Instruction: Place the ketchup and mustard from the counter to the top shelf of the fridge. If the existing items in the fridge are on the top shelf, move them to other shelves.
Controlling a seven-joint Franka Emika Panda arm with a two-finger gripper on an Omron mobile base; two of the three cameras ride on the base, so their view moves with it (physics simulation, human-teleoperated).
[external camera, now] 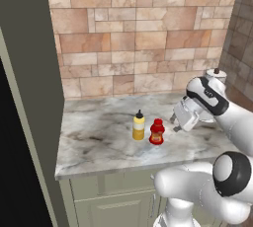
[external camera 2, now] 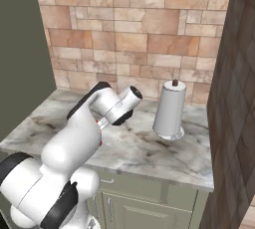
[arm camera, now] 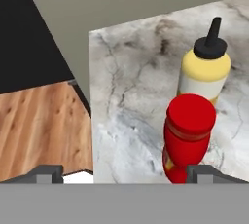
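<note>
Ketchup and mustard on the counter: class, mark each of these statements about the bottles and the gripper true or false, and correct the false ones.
1. The ketchup and mustard stand upright, side by side, on the counter. True.
2. The gripper is shut on the ketchup. False: its jaws are open and hold nothing, just beside the ketchup.
3. The mustard has a black pointed nozzle. True.
4. The ketchup is taller than the mustard. False: the mustard is taller.
5. A paper towel roll lies on its side. False: it stands upright.
</note>
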